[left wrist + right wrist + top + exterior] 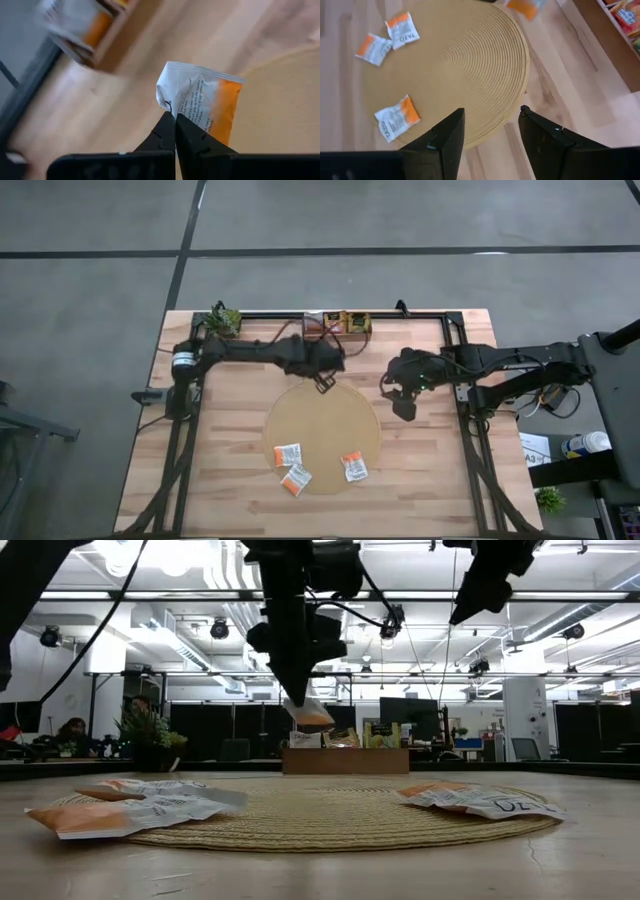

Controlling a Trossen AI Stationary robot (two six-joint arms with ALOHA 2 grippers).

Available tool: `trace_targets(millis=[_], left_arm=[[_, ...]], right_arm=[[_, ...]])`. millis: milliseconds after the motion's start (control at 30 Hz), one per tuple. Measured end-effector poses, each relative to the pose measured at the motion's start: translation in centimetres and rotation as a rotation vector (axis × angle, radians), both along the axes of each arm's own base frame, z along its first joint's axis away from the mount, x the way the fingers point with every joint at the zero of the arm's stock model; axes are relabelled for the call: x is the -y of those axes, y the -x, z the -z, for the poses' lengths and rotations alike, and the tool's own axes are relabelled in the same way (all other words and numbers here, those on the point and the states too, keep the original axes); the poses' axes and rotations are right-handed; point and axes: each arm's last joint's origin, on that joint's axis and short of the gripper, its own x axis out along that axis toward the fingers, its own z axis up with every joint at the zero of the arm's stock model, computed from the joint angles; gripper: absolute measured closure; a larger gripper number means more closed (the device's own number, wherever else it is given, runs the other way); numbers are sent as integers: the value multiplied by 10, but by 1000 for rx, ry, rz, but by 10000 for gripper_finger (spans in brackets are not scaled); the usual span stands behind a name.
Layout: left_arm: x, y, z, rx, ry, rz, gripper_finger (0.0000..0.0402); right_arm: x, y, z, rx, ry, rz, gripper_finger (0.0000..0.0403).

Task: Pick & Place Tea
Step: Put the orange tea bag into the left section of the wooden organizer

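**Tea sachet: light, thin and easy to bend**

The tea sachet [200, 107] hangs in the left gripper [175, 120], whose jaws are pressed together on one corner of the packet. It is above the far edge of the round mat [322, 435], near the wooden tray [340, 323] at the back of the counter [230, 490]. The packet looks like thin paper, very light and soft, so a corner pinch lets it swing and crumple; I think a hold nearer the middle of an edge is steadier. Three more sachets [290, 454] lie flat on the mat. For them, a low pinch at the edge seems best. The right gripper [490, 135] waits over the mat's right side, jaws apart and empty.
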Motion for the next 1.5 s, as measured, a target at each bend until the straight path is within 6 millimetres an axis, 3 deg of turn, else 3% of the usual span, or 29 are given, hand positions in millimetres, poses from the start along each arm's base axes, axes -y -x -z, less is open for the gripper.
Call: trace_targets(millis=[367, 567, 733, 933, 1500], left_arm=[[-85, 17, -19, -130, -131, 103, 401], [-114, 19, -25, -159, -218, 223, 401], [-126, 12, -32, -148, -333, 346, 401], [-140, 16, -34, -140, -361, 331, 401], [-145, 21, 18, -163, -413, 274, 401]], right_arm=[[1, 22, -19, 109, -91, 97, 220], [1, 28, -25, 144, -99, 104, 220], [3, 28, -25, 150, -79, 158, 220], [3, 28, -25, 154, -68, 185, 220], [5, 28, -25, 160, -30, 220, 220]])
